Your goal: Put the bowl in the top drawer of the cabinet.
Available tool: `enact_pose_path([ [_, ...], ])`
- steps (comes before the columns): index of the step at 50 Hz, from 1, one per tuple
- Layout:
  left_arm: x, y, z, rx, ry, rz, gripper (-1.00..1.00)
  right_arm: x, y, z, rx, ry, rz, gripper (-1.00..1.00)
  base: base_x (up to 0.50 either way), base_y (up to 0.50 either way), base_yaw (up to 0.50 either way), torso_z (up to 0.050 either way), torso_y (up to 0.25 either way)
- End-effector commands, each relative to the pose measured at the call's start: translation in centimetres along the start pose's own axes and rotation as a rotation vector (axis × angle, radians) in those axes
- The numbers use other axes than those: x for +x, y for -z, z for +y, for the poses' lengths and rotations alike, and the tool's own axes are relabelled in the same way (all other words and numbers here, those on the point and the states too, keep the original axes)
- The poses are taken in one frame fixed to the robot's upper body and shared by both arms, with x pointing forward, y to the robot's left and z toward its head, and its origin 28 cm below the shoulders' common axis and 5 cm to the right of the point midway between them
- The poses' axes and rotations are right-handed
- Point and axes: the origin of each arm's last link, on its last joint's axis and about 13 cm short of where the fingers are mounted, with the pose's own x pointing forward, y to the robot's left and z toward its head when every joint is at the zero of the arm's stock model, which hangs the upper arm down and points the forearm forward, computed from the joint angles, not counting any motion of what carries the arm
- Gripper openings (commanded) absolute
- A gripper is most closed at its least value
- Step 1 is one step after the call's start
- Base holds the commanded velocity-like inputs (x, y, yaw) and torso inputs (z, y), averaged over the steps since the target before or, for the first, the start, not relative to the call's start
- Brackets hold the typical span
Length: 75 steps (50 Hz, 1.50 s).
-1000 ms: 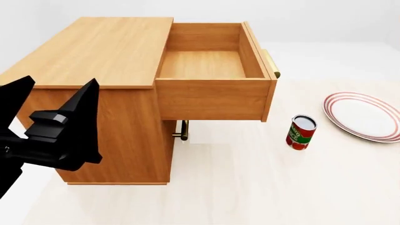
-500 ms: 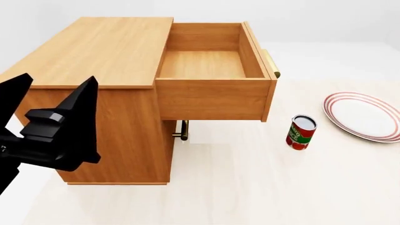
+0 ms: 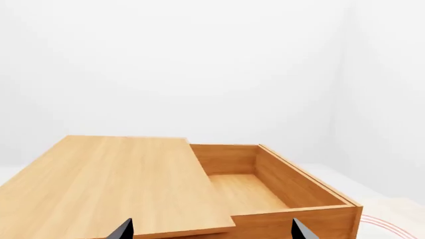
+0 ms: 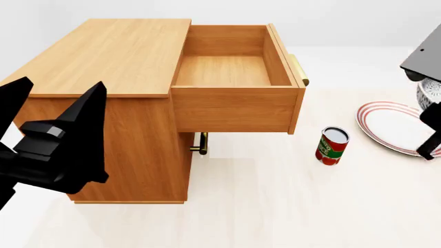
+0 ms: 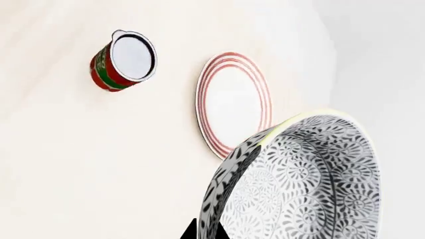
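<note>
The right hand grips the bowl by its rim, lifted above the plate, ready to carry. The drawer stands pulled out and bare, its rim the only edge to clear. The left hand hangs wide beside the cabinet, out of the way.

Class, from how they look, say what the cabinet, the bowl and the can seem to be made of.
Cabinet: light matte wood, grain lines showing. Bowl: probably glazed ceramic, with a dense printed grey-and-white pattern and a pale rim. Can: probably metal, with a plain pale top and a red-and-green label around it.
</note>
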Motion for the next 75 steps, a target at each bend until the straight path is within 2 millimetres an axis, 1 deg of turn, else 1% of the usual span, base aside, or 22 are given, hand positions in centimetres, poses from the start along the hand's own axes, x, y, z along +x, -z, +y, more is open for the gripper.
enact_pose_path([
  [1, -0.1, -0.1, -0.2, 0.003, 0.021, -0.012, 1.0, -5.3, -5.3, -5.1, -0.193, 0.068, -0.079, -1.0, 0.0, 0.0, 0.0, 0.0, 0.0],
  [5, 0.1, 0.0, -0.1, 0.002, 0.025, -0.014, 1.0, -6.0, -6.3, -6.0, -0.245, 0.059, -0.105, -1.0, 0.0, 0.0, 0.0, 0.0, 0.0],
  [9, 0.1, 0.1, -0.1, 0.004, 0.026, -0.013, 1.0, -6.0, -8.1, -6.6, -0.312, 0.03, -0.143, -1.0, 0.0, 0.0, 0.0, 0.0, 0.0],
  [17, 0.0, -0.2, -0.2, 0.011, 0.038, -0.015, 1.0, -6.6, -12.8, -7.8, -0.421, -0.016, -0.234, -1.0, 0.0, 0.0, 0.0, 0.0, 0.0],
  [21, -0.1, -0.5, -0.3, 0.014, 0.047, -0.026, 1.0, -7.1, -14.6, -8.3, -0.454, -0.032, -0.279, -1.0, 0.0, 0.0, 0.0, 0.0, 0.0],
  [29, -1.1, -1.2, -0.5, 0.028, 0.073, -0.055, 1.0, -7.5, -18.4, -7.9, -0.543, -0.082, -0.375, -1.0, 0.0, 0.0, 0.0, 0.0, 0.0],
  [31, -1.3, -1.3, -0.5, 0.033, 0.077, -0.065, 1.0, -7.5, -19.4, -7.6, -0.569, -0.098, -0.396, -1.0, 0.0, 0.0, 0.0, 0.0, 0.0],
  [38, -1.9, -1.6, -0.1, 0.042, 0.073, -0.095, 1.0, -7.7, -21.6, -5.8, -0.649, -0.143, -0.459, -1.0, 0.0, 0.0, 0.0, 0.0, 0.0],
  [44, -2.4, -1.5, 0.1, 0.059, 0.08, -0.113, 1.0, -8.0, -22.9, -4.6, -0.696, -0.175, -0.504, -1.0, 0.0, 0.0, 0.0, 0.0, 0.002],
  [53, -3.0, -1.7, 0.6, 0.077, 0.054, -0.141, 1.0, -7.6, -23.9, -3.4, -0.755, -0.244, -0.552, -1.0, 0.0, 0.0, 0.0, 0.0, 0.0],
  [62, -2.9, -1.3, 1.3, 0.097, -0.007, -0.126, 1.0, -7.6, -24.5, -2.5, -0.794, -0.27, -0.566, -1.0, 0.0, 0.0, 0.0, 0.0, 0.0],
  [75, -3.2, -1.4, 1.5, 0.122, 0.001, -0.164, 1.0, -7.8, -24.9, -1.9, -0.833, -0.282, -0.564, -1.0, 0.0, 0.0, 0.0, 0.0, 0.001],
])
